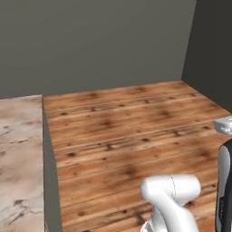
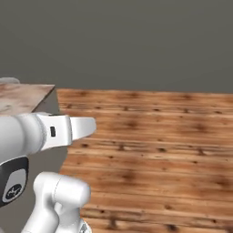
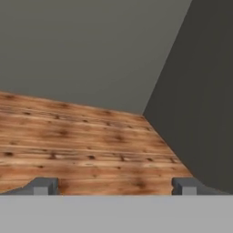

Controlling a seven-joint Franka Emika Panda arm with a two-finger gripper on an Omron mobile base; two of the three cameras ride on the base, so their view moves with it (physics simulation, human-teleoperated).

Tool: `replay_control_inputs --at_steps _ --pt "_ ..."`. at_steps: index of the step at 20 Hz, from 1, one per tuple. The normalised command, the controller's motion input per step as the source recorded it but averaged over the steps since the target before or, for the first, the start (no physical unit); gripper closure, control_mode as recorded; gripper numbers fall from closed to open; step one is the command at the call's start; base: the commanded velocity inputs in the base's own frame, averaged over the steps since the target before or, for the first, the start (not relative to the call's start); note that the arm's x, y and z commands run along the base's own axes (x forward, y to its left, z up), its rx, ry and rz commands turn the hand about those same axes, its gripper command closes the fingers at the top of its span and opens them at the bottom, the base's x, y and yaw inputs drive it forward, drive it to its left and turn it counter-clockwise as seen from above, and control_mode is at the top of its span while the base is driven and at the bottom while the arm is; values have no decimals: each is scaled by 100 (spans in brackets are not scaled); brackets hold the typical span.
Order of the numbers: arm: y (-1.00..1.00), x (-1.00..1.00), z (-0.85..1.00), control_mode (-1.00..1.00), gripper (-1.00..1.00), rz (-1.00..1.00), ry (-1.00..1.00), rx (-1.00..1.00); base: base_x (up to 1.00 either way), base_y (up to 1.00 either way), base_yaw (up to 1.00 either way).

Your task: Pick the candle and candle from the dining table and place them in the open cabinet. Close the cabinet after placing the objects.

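The grey walls [image 1: 99, 41] form the backdrop; two wall planes meet at a vertical corner at the right of the left base view and in the hand view; the wooden plank floor [image 1: 136, 131] runs from the base of the walls toward the cameras, brown with dark knots; the counter [image 1: 18, 154] with its pink-brown marbled stone top stands at the left edge of the left base view, its grey side panel facing the floor, and a corner of the same top shows at the left of the right base view; the visible part of that top carries nothing; the white arm [image 2: 41, 132] reaches across the left of the right base view; the tool [image 3: 113, 186] is spread wide, its two dark fingertips [image 3: 43, 185] well apart, with nothing between them, pointing over the floor toward the wall corner.
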Motion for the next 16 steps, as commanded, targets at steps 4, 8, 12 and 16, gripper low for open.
replay_control_inputs --at_steps 4,8,12,16 --pt "0 0 0 100 -100 0 0 0 100 -18 10" --pt "0 0 0 100 -100 0 0 0 100 0 10" --pt "0 0 0 100 -100 0 0 0 100 0 8" --pt "0 0 0 100 -100 0 0 0 100 0 9"
